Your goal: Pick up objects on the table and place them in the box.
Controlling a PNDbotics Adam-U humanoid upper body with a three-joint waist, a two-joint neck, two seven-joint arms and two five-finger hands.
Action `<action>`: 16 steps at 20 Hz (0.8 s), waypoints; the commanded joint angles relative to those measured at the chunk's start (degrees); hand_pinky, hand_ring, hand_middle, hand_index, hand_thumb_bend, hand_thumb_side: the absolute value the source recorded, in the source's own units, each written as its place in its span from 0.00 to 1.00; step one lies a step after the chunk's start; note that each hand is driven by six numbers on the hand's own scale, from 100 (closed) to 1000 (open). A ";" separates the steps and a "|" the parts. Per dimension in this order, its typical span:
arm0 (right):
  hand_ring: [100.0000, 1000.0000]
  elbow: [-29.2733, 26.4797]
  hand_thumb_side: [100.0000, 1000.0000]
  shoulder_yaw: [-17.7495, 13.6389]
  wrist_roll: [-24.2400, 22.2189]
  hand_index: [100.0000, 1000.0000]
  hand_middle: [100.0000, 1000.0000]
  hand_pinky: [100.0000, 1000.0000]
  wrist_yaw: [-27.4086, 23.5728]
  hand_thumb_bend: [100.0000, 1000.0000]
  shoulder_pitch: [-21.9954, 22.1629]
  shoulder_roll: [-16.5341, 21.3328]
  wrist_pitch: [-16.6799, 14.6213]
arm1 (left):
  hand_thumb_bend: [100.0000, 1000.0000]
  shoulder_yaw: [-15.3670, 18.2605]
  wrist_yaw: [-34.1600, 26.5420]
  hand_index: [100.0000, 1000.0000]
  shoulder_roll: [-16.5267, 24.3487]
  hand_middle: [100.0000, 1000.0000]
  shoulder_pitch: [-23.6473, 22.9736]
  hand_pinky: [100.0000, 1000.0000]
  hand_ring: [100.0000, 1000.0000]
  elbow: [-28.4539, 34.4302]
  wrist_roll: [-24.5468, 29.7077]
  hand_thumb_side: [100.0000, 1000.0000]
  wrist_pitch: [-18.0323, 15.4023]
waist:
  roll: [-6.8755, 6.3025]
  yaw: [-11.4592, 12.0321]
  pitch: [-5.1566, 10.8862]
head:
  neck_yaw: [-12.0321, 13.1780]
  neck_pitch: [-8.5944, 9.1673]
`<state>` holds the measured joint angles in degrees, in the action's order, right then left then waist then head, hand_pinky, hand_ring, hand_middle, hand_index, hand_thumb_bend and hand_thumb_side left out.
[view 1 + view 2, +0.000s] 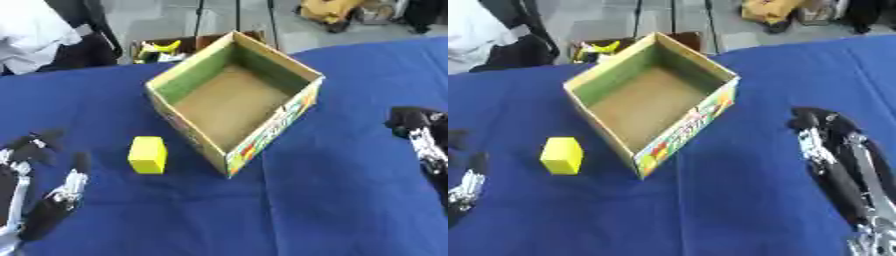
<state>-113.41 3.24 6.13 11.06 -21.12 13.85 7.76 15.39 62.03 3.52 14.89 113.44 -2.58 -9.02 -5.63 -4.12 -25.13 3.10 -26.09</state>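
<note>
Fingers (74, 180) apart on both hands, yellow block (148, 155) beside box (267, 125), unobstructed.

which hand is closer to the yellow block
The left hand, at the lower left just beside the yellow block. The right hand sits across the box, on its far side.

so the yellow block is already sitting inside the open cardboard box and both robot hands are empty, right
Not quite. The yellow block is not inside the box; it sits on the blue table just outside the box's left wall, as the left eye view shows. The box interior holds nothing. The rest stands: the left robot hand and right robot hand hold nothing.
</note>
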 commanded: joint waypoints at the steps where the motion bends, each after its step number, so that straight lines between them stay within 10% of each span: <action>1: 0.85 -1.19 0.72 0.01 -0.34 0.74 0.57 0.80 0.46 0.00 -0.22 0.54 -0.01 | 0.34 0.29 -0.15 0.79 0.44 0.51 0.41 0.17 0.42 1.15 0.00 1.00 -0.03 | 0.15 0.13 0.90 | -0.06 0.79; 16: 0.85 -1.19 0.71 0.07 -0.89 0.73 0.57 0.80 0.97 0.00 0.65 1.15 1.00 | 0.55 -0.96 -8.90 0.88 13.38 0.62 2.51 0.22 0.47 1.15 3.88 1.00 -2.57 | -0.74 0.07 1.71 | -0.40 0.24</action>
<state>-113.41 3.24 5.29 11.58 -20.14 13.92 8.75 14.53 54.05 14.10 16.81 113.44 0.58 -11.23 -6.58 -4.08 -24.90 2.84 -26.10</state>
